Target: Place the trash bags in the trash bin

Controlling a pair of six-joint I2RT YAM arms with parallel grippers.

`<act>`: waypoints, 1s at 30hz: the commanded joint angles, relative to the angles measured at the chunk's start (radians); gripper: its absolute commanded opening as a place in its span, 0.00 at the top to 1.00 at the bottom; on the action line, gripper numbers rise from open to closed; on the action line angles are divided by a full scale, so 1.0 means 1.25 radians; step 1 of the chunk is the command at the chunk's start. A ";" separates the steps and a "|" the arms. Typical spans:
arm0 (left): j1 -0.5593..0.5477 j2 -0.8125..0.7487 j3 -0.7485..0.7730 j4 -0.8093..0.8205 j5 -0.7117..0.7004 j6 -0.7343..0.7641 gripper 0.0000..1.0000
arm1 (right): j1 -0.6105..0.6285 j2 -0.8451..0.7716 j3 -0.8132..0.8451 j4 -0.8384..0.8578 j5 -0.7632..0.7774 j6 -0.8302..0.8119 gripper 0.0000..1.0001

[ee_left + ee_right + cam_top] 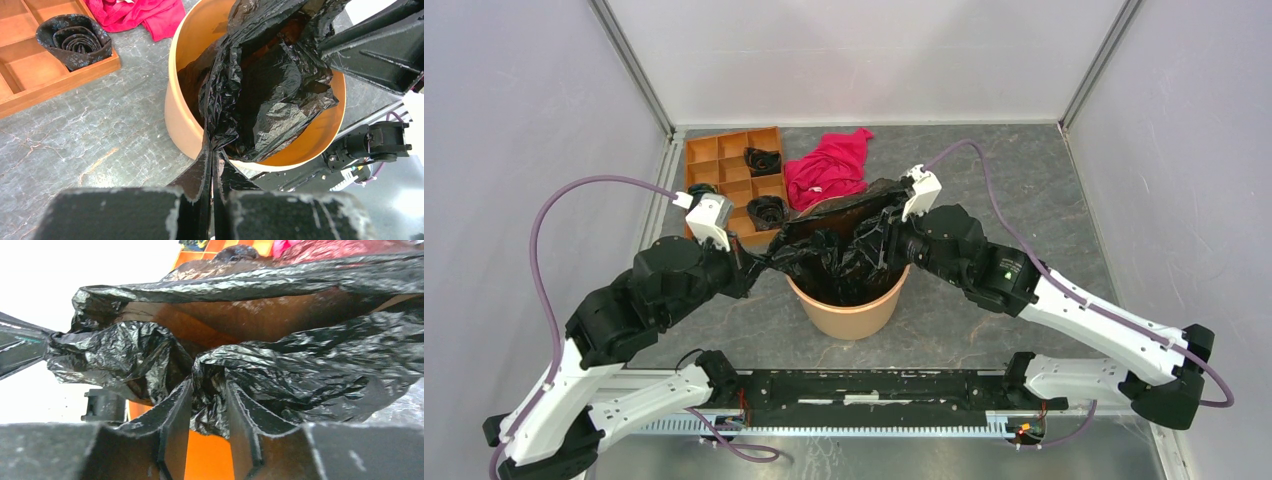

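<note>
Film first: a wrinkly, glossy black plastic trash bag (844, 250) is stretched across the mouth of the round, smooth orange-brown trash bin (849, 315). The bin stands about midway between the left and right edges, closer to the near edge. Part of the trash bag sags inside and part drapes over the far rim. Whether this is one bag or several bunched together cannot be told, and the bin's bottom is hidden. The left gripper (210, 147) has its fingers pressed almost together on a thin gathered twist of film at the bin's left rim. The right gripper (209, 390) is closing its still parted fingers around a thicker fold over the right rim, with the tips half buried in plastic. Toward the far-left corner lies a flat orange compartmented tray (724, 150) holding dark rolled items (762, 160) too small to make out, partly hidden behind the left gripper. A red-pink cloth (829, 168) lies beside it.
</note>
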 commanded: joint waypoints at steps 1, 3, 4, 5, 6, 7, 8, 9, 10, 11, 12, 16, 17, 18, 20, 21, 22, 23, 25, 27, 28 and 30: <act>0.002 -0.013 -0.006 0.023 0.013 0.025 0.98 | 0.002 0.001 0.023 0.029 0.073 -0.029 0.66; 0.002 -0.013 -0.004 0.019 0.008 0.023 0.98 | 0.002 -0.006 0.015 0.045 0.074 -0.037 0.74; 0.002 -0.013 -0.003 0.017 0.009 0.022 0.98 | 0.003 -0.010 0.010 0.052 0.071 -0.042 0.79; 0.002 -0.014 -0.003 0.016 0.008 0.022 0.98 | 0.003 -0.016 0.007 0.061 0.068 -0.048 0.84; 0.002 -0.015 -0.002 0.016 0.008 0.022 0.98 | 0.003 -0.020 0.003 0.068 0.064 -0.054 0.93; 0.002 -0.014 -0.002 0.016 0.009 0.022 0.98 | 0.002 -0.026 -0.001 0.071 0.062 -0.059 0.99; 0.002 -0.014 -0.002 0.017 0.007 0.022 0.98 | 0.003 -0.034 -0.006 0.078 0.058 -0.065 1.00; 0.002 -0.013 -0.002 0.017 0.007 0.022 0.98 | 0.002 -0.043 -0.010 0.085 0.052 -0.076 1.00; 0.002 -0.010 -0.002 0.017 0.008 0.023 0.98 | 0.003 -0.055 -0.016 0.087 0.046 -0.087 1.00; 0.002 -0.009 -0.002 0.016 0.007 0.023 0.98 | 0.002 -0.064 -0.020 0.086 0.042 -0.096 1.00; 0.002 -0.009 -0.002 0.013 0.007 0.023 0.98 | 0.002 -0.079 -0.026 0.082 0.039 -0.105 1.00; 0.002 -0.007 -0.005 0.003 0.002 0.023 0.98 | 0.002 -0.112 -0.034 0.070 0.052 -0.112 1.00; 0.002 -0.007 -0.006 0.002 0.002 0.022 0.98 | 0.002 -0.111 -0.034 0.077 0.041 -0.107 0.94; 0.002 -0.005 -0.004 0.000 0.003 0.021 0.98 | 0.003 -0.108 -0.033 0.084 0.023 -0.102 0.83; 0.002 -0.005 -0.001 -0.003 0.004 0.020 0.98 | 0.002 -0.089 -0.025 0.096 -0.020 -0.098 0.62; 0.002 -0.005 0.001 -0.004 0.004 0.019 0.98 | 0.002 -0.081 -0.022 0.100 -0.035 -0.096 0.58; 0.002 -0.005 0.003 -0.004 0.005 0.018 0.98 | 0.002 -0.073 -0.017 0.104 -0.048 -0.091 0.53; 0.002 -0.006 0.006 -0.004 0.005 0.017 0.98 | 0.002 -0.064 -0.017 0.108 -0.062 -0.085 0.48; 0.002 -0.008 0.010 -0.005 0.005 0.014 0.98 | 0.005 -0.053 -0.021 0.122 -0.083 -0.070 0.41; 0.002 -0.009 0.012 -0.004 0.004 0.011 0.98 | 0.008 -0.042 -0.025 0.123 -0.080 -0.057 0.36; 0.002 -0.008 0.011 -0.004 0.005 0.011 0.98 | 0.011 -0.035 -0.020 0.114 -0.062 -0.050 0.33; 0.002 -0.005 0.009 -0.003 0.005 0.012 0.98 | 0.019 -0.024 -0.010 0.086 -0.022 -0.048 0.31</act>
